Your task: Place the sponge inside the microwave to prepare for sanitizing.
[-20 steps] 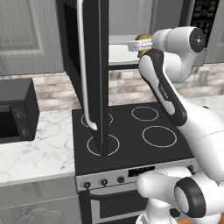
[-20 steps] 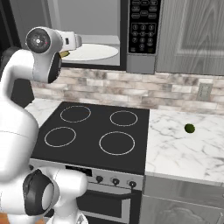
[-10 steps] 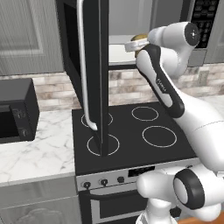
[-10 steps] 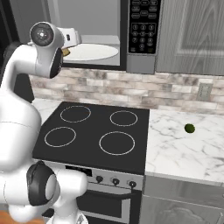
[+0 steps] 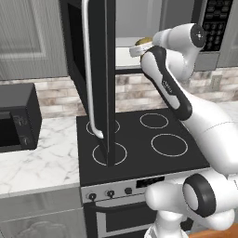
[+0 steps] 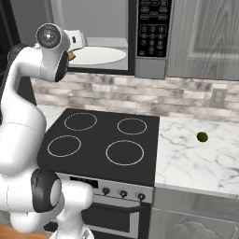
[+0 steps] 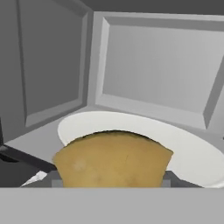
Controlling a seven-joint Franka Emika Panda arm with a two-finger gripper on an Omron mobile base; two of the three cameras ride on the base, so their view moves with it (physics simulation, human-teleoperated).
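A black glass four-ring stove [image 6: 102, 140] sits between white marble worktops [image 6: 196, 158]; behind it runs a grey-brown brick backsplash [image 6: 140, 95], with grey panelled cabinets [image 6: 200, 37] above.

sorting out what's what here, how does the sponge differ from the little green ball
The sponge is a tan block; the ball is round and dark green. The sponge is held up at the open microwave, over its white turntable; the ball lies on the marble counter, right of the stove. Both are small.

White marbled stone counter [image 6: 186, 154] flanks a black glass four-ring cooktop [image 6: 100, 140]; a small green ball [image 6: 202, 137] sits right, a black boxy appliance [image 5: 16, 116] left.
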